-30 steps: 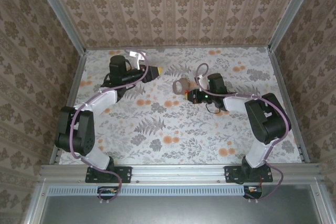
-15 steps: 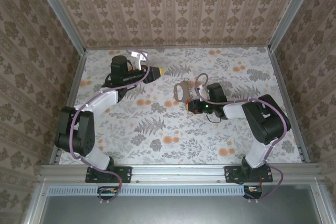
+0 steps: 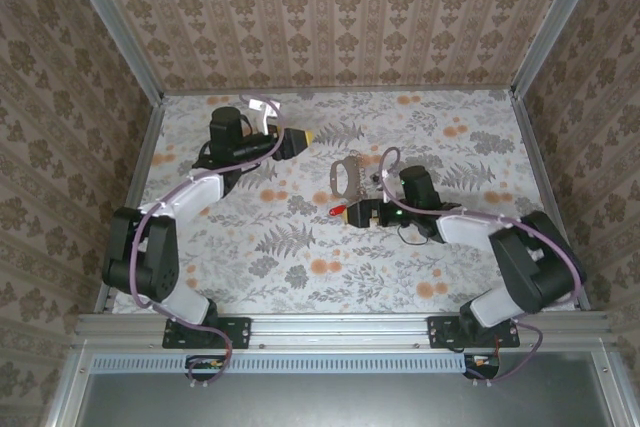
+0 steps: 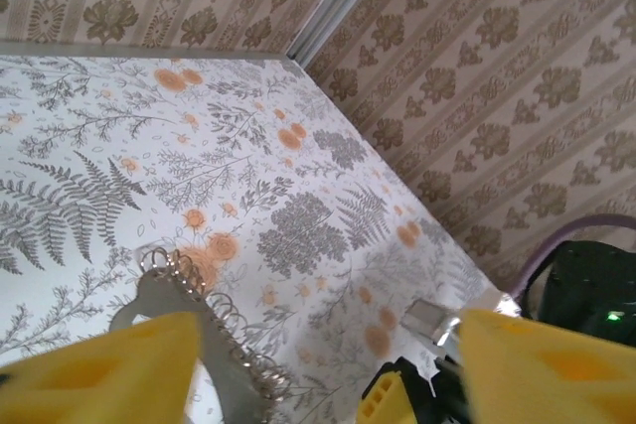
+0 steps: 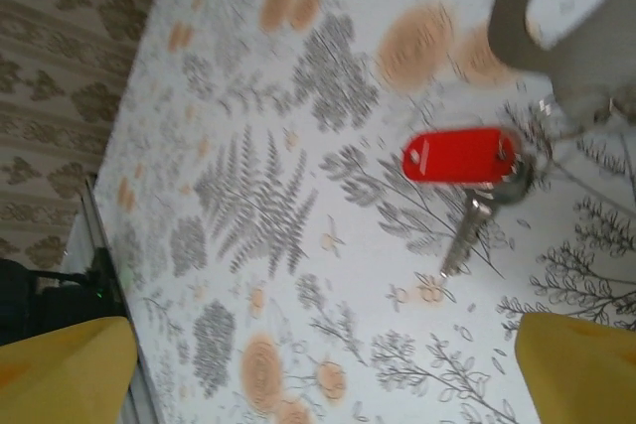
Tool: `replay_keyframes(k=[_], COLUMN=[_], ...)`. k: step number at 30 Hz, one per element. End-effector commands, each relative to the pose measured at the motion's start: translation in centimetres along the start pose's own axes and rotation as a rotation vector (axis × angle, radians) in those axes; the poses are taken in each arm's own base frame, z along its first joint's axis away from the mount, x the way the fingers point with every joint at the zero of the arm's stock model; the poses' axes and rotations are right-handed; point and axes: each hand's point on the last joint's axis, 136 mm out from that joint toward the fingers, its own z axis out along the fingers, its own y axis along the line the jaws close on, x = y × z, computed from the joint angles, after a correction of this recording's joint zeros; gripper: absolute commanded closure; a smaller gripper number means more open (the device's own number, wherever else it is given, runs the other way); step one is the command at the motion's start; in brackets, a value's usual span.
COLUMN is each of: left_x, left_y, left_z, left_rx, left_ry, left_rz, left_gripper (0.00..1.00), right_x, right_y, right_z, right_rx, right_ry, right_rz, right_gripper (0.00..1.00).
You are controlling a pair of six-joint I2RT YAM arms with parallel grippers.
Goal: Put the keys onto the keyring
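Right gripper [image 5: 323, 335] wide, empty | left gripper [image 4: 328, 345] wide | key [image 5: 462, 158]: red head, silver blade

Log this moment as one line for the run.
left fingers: open, empty | right fingers: open, empty | red-headed silver key: lying on floral table | grey-brown oval metal keyring: on table near key

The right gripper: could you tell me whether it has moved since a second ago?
Yes: the right gripper has moved away from the table's far edge, towards the arm bases.
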Motion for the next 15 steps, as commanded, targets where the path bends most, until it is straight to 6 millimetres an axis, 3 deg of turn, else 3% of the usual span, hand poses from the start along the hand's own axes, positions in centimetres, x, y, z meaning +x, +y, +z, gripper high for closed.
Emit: replay_keyframes(k=[1, 5, 8, 15], left_x=[-0.7, -0.8, -1.0, -1.8], left_y=[-1.3, -0.9, 0.6, 3.8], left_z=[-1.2, -2.7, -4.7, -11.2], left_rx=[-0.024, -0.12, -0.277, -0.65], left_ry=[-0.027, -0.047, -0.078, -0.221], left_rz=[0.045, 0.078, 0.121, 0.268], left_gripper=[0.0, 0.0, 0.0, 0.0], right_x=[-1.5, -4.8, -7.3, -12.0], right_y=[-0.1, -0.6, -1.7, -5.1], right_z=[-2.5, -5.5, -7.8, -14.3], right_rx=[0.071, 0.171, 0.266, 0.587], right_ry=[-0.058, -0.181, -0.278, -0.559], right_rz=[0.001, -0.022, -0.027, -0.054], right_gripper=[0.0, 0.0, 0.0, 0.0])
